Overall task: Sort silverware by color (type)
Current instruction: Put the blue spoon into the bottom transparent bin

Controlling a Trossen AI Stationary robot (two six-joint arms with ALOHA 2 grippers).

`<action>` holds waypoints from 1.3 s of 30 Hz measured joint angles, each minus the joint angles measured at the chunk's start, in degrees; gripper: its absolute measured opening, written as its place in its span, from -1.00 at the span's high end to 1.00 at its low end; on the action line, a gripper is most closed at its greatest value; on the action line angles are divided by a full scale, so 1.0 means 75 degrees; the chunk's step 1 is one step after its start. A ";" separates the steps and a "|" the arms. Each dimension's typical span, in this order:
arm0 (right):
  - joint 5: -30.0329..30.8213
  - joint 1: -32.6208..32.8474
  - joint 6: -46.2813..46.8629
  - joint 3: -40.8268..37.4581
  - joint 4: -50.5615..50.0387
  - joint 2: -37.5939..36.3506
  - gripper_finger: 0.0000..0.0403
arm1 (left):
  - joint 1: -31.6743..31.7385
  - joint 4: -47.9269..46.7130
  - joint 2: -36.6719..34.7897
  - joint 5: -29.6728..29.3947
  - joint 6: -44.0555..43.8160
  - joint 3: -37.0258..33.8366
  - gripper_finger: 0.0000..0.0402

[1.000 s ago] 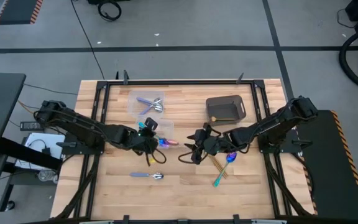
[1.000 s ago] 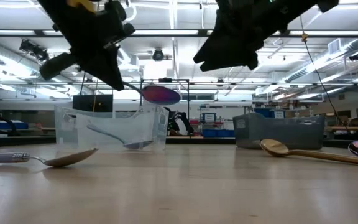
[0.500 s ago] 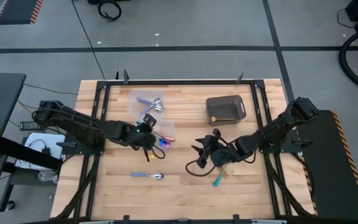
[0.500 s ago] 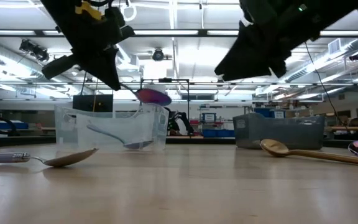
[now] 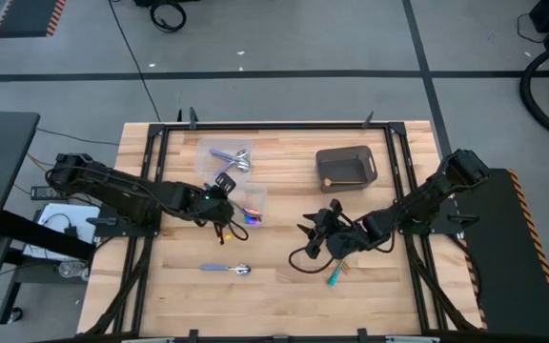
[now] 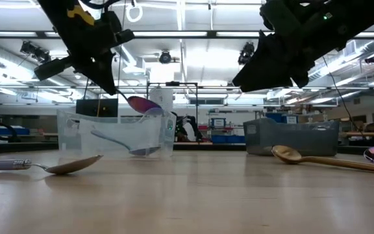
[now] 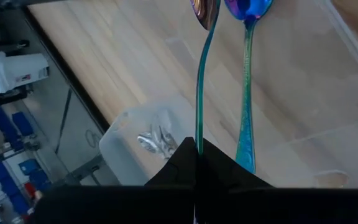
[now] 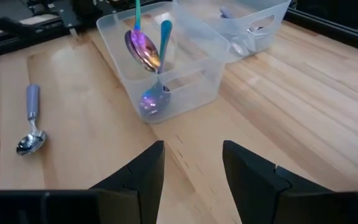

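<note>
My left gripper (image 5: 221,206) is shut on a teal-handled spoon whose iridescent purple head (image 6: 143,104) hangs over a clear tub (image 5: 254,193). In that tub lies a second teal spoon (image 7: 247,93). My right gripper (image 8: 191,177) is open and empty above the table right of the tub. It also shows in the high view (image 5: 311,240). Gold utensils and a teal-handled one (image 5: 335,270) lie on the table beside my right gripper. A lavender-handled spoon (image 5: 227,270) lies flat near the front. My left gripper pinches the spoon's teal handle (image 7: 198,132) between its two fingers, near the handle's free end. The spoon runs on forward from the fingertips, along them, and slants down to its head (image 7: 204,11). It is lifted clear of the table, head at about the tub's rim.
A second clear tub (image 5: 225,157) at the back holds lavender-handled pieces. A dark grey bin (image 5: 346,167) stands at the back right. In the low view a gold spoon (image 6: 317,158) lies on the table's right part. Bare wood shows in the table's middle front.
My left gripper has drawn back a little toward the table's left edge, and the spoon's head has sunk slightly toward the tub's rim. My right gripper has gone toward the near edge and somewhat to the right, still open.
</note>
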 joint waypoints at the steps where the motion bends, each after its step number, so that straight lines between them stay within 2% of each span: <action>1: -0.0005 0.0008 -0.0003 0.0000 0.0012 0.0000 0.14 | 0.0034 0.0004 0.0055 0.0082 0.0011 0.0000 0.97; 5: -0.0028 0.0038 -0.0087 0.0000 0.0032 0.0000 0.14 | 0.0218 0.0292 0.0275 0.0159 0.0202 -0.0258 0.97; 14: -0.0033 0.0032 -0.0153 0.0000 0.0157 0.0006 0.14 | 0.0292 0.1994 0.0422 0.0283 0.0425 -0.1121 0.95; 21: -0.0039 0.0032 -0.0176 0.0000 0.0157 0.0006 0.14 | 0.0286 0.2075 0.0427 0.0415 0.0142 -0.1384 0.92; 25: -0.0042 0.0032 -0.0159 0.0000 0.0168 0.0006 0.14 | 0.0204 0.2207 0.0427 0.0544 -0.0118 -0.1384 0.80; 33: -0.0040 0.0032 -0.0156 0.0000 0.0184 0.0006 0.14 | -0.0085 0.2042 0.0387 0.0615 -0.0547 -0.1222 0.38; 39: -0.0101 0.0032 -0.0156 0.0000 0.0151 0.0006 0.14 | -0.0182 0.1638 0.0229 0.0587 -0.1001 -0.0836 0.32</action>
